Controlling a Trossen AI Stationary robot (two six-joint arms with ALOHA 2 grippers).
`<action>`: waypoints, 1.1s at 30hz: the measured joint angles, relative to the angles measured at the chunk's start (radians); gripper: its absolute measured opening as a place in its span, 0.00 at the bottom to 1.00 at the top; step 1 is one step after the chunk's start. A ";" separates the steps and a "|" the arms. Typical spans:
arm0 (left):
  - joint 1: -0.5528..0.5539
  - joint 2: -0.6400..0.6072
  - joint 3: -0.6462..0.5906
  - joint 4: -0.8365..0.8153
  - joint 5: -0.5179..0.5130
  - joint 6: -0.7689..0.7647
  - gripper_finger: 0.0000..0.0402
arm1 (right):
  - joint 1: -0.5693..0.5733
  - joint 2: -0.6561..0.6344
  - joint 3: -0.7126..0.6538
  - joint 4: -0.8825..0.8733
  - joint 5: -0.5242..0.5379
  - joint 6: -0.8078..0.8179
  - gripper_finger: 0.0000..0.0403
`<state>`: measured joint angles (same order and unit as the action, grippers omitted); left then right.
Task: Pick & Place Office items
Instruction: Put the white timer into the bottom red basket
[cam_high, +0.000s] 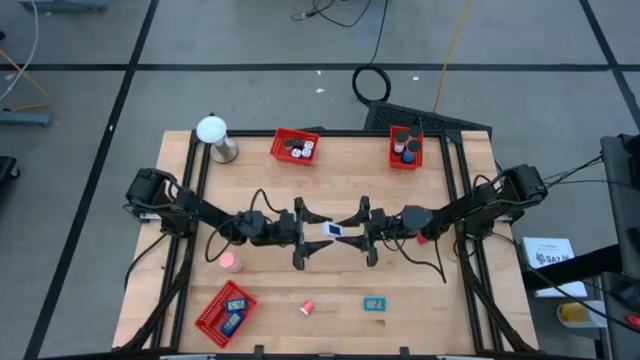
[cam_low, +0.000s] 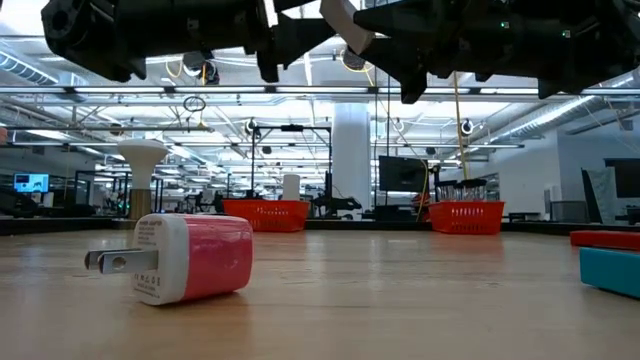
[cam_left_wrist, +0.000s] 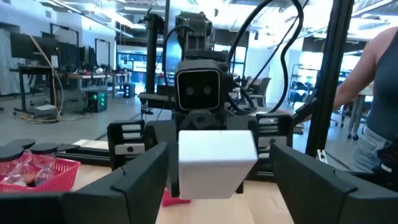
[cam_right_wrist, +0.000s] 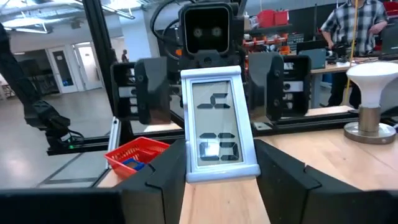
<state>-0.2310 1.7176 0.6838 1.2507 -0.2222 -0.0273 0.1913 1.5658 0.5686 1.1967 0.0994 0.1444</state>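
Both your arms reach inward and meet above the table's middle, held level and clear of the wood. Your right gripper (cam_high: 352, 228) is clamped on the small white digital display (cam_right_wrist: 218, 127), which stands upright between its fingers, long axis vertical, screen facing the right wrist camera. Your left gripper (cam_high: 312, 232) faces it with fingers spread wide, not touching it.

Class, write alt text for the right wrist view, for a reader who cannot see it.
A small white digital clock stands upright between the right gripper's dark fingers, its display facing the camera. Directly behind it the left gripper faces back, fingers spread wide. A red mesh tray sits at one side, a white flared bulb on a silver stand at the other.
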 joint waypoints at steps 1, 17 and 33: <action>0.000 0.000 0.005 0.000 0.000 0.001 0.66 | 0.000 0.000 0.000 0.000 -0.001 -0.004 0.38; 0.000 -0.032 0.015 -0.012 -0.002 0.068 0.39 | 0.017 -0.001 0.001 -0.015 0.000 -0.041 0.48; -0.160 -0.490 0.048 -1.064 -0.154 -0.158 0.39 | 0.012 0.000 0.000 -0.281 0.161 -0.154 0.53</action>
<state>-0.3906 1.2277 0.7317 0.1869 -0.3766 -0.1848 0.2031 1.5654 0.5690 0.9155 0.2608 -0.0096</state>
